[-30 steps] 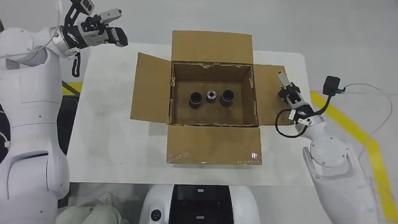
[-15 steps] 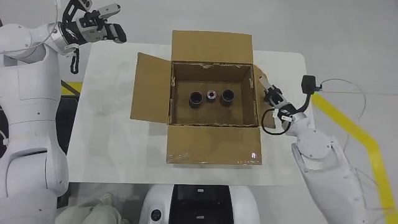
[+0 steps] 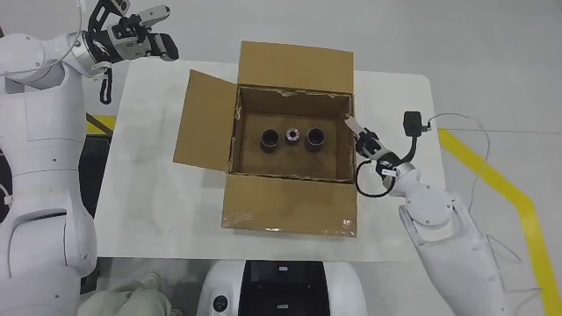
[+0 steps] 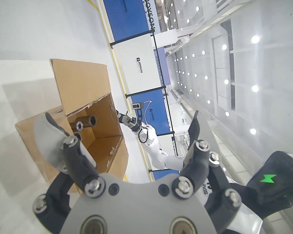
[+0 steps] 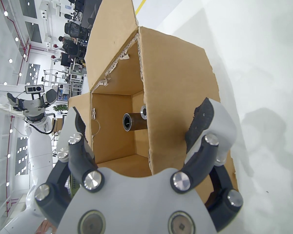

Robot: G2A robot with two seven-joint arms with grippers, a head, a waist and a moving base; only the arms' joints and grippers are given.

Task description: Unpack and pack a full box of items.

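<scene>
White table (image 3: 145,193) under open cardboard box (image 3: 290,206), mid-surface.

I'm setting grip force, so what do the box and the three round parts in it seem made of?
Box: brown corrugated cardboard, matte; torn edges show the fluting. Left cylinder and right cylinder: probably metal, dull dark sleeves with brighter bore rims. Small middle piece: looks like bright metal, too small to be sure.

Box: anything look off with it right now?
Yes. The box sits skewed to the table edges, its rim is torn ragged, and the right flap is pushed down against the box's outer side in front of the open right tool.
</scene>
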